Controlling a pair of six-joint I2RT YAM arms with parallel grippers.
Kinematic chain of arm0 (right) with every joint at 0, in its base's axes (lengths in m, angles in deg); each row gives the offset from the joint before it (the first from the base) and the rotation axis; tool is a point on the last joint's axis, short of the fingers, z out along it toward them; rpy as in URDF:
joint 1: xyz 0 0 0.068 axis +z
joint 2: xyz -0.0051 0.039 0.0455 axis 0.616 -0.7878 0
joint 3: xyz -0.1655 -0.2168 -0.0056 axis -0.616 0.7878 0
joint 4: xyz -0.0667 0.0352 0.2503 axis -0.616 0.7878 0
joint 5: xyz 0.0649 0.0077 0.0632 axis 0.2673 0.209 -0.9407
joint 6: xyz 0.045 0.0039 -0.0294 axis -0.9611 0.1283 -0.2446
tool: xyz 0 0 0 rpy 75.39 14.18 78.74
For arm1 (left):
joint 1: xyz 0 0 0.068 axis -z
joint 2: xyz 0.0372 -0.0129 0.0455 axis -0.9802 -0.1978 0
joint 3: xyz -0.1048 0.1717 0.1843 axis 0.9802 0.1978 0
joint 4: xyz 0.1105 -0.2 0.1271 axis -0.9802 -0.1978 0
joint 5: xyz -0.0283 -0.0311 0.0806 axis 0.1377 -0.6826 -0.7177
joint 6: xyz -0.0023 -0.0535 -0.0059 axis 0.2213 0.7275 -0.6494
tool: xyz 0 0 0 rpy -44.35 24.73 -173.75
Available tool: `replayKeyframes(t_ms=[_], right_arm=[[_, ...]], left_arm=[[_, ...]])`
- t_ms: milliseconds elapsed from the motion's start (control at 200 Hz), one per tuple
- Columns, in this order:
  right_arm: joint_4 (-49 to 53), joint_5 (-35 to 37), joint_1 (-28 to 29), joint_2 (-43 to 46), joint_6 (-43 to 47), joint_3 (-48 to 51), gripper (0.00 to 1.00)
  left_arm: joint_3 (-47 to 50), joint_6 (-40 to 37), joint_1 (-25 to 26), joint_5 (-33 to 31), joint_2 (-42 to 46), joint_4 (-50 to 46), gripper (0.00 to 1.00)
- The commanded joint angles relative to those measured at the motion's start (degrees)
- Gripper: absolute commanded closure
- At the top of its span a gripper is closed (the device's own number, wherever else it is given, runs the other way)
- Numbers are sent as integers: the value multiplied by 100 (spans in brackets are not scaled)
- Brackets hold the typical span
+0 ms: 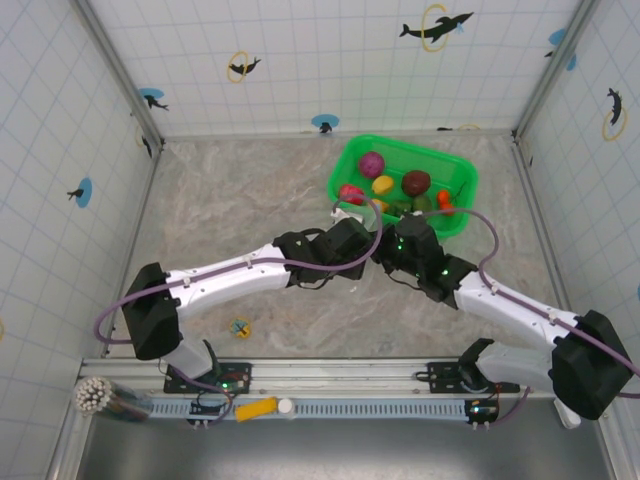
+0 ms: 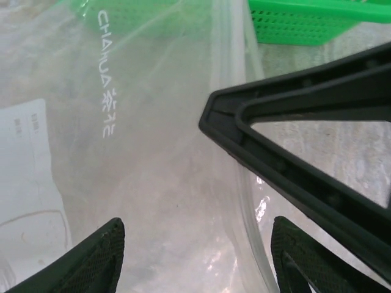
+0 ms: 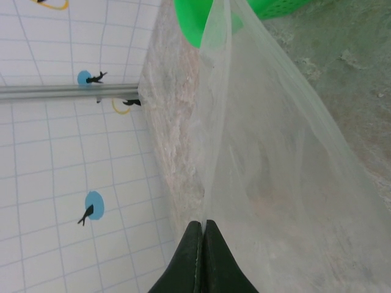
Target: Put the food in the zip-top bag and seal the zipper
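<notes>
Right gripper [image 3: 203, 227]: fingers pressed flat together on an edge of the zip-top bag [image 3: 275, 159]. The film fans up and away from the pinch toward the green basket [image 3: 195, 24].

Left gripper [image 2: 195, 256]: fingers spread wide and clamping nothing. Bag film lies between and beneath them.

Bag location: held up off the table [image 1: 230, 190] by the right gripper, between the two grippers where they meet, just on the near side of the basket. From above I can barely make out the plastic itself.

Key relation: the zipper [image 2: 235, 73] shows as a clear ridged strip. Its long axis runs away from the left wrist, straight toward the basket, and the right gripper's black frame crosses it. All the food [image 1: 416, 182] sits beyond the bag in the basket. I count purple, yellow, dark maroon, red, orange and green pieces there, and I see none inside the bag. The red piece lies at the basket's near-left rim, closest to the left gripper.

My judgement is that the left arm is the free one and the nearer to that end, so it should do the fetching while the right holds the bag. I cannot tell whether the zipper is parted or pressed closed.

Bag appearance: clear and crinkled, with white printed lettering and a white label [image 2: 24, 165] on one face.
</notes>
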Motion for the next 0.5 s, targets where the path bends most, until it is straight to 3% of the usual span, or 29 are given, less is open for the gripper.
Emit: replayKeyframes(t_ms=[0, 320, 390, 495], right_arm=[[-167, 164, 91, 155, -47, -175, 100], [-189, 323, 96, 151, 196, -128, 100], [-230, 296, 94, 148, 301, -148, 100], [-306, 191, 86, 174, 576, -183, 85]], left_arm=[[-45, 84, 54, -540, -9, -112, 44], [141, -95, 72, -192, 241, 199, 86], [191, -115, 67, -235, 260, 182, 89], [269, -113, 65, -341, 334, 212, 90]])
